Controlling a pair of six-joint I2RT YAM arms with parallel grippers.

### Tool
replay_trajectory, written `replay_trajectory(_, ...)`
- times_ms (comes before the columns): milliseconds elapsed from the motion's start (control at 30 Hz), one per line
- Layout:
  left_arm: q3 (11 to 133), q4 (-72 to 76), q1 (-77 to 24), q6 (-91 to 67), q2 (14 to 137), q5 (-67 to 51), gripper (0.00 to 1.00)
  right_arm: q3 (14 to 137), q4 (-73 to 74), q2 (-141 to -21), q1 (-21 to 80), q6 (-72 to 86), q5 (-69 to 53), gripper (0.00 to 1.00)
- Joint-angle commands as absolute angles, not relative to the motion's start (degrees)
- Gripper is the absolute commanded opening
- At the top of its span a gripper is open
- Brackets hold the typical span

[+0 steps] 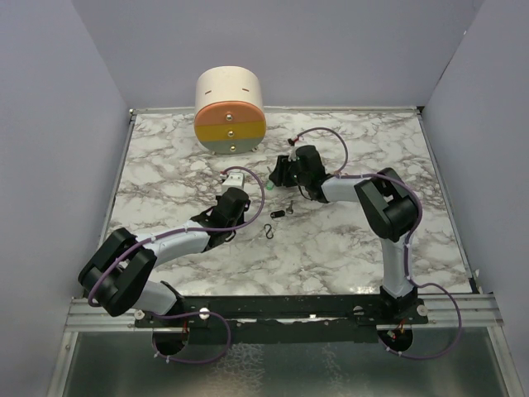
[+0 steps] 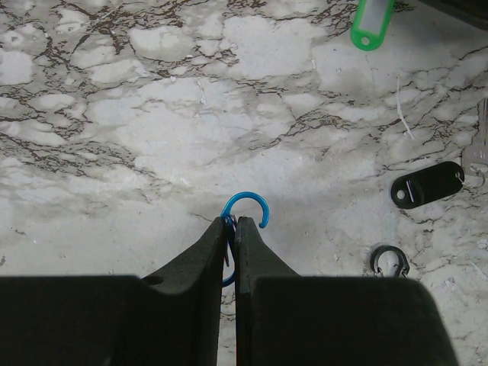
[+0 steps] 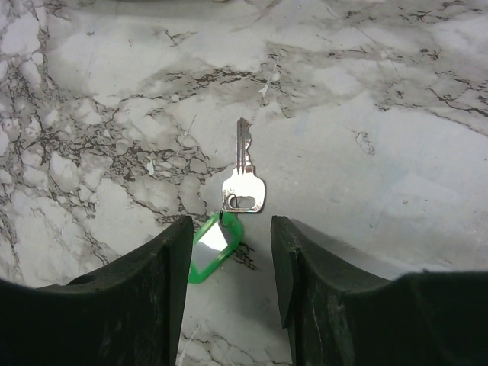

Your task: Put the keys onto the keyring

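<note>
A silver key (image 3: pixel 244 183) with a green plastic tag (image 3: pixel 216 248) lies flat on the marble table (image 3: pixel 381 152). My right gripper (image 3: pixel 231 223) is open just above it, the tag by the left finger and the key head between the fingertips. My left gripper (image 2: pixel 232 221) is shut on a blue carabiner clip (image 2: pixel 248 204), whose hook sticks out past the fingertips. In the top view the left gripper (image 1: pixel 235 180) and right gripper (image 1: pixel 279 172) are close together mid-table, the green tag (image 1: pixel 270 188) between them. The tag also shows in the left wrist view (image 2: pixel 371 23).
A second key (image 2: pixel 476 152) on a black tag (image 2: pixel 427 184) and a small black carabiner (image 2: pixel 390 261) lie right of the left gripper. A round cream box with an orange, yellow and grey drawer front (image 1: pixel 229 126) stands at the back. Grey walls close off both sides.
</note>
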State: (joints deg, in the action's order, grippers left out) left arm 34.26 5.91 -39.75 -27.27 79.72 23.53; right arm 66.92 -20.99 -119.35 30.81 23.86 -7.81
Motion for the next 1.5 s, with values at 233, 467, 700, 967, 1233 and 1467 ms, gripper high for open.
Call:
replay_trajectory(233,34.0,7.4,-39.5,-26.9,79.4,22.8,0.00,69.9,-17.3,-122.2,31.2,23.3,-6.9,0.36)
replay_trajectory(467,33.9,7.4,-39.5,-26.9,79.5,22.8,0.00,70.6,-17.0,-122.6,31.2,23.3,-6.8,0.33)
replay_trajectory(700,33.8,7.4,-39.4,-26.9,79.6,22.8,0.00,70.7,-17.1,-122.7,31.2,23.5,-6.5,0.29)
replay_trajectory(967,33.9,7.4,-39.4,-26.9,79.5,22.8,0.00,70.6,-17.1,-122.9,31.2,24.1,-6.0,0.24)
replay_trajectory(1233,33.9,7.3,-39.4,-26.9,79.5,22.9,0.00,70.7,-17.0,-122.9,31.2,24.1,-5.8,0.19)
replay_trajectory(1467,33.8,7.2,-39.4,-26.9,79.4,22.9,0.00,70.5,-17.5,-122.9,31.2,24.4,-5.5,0.01)
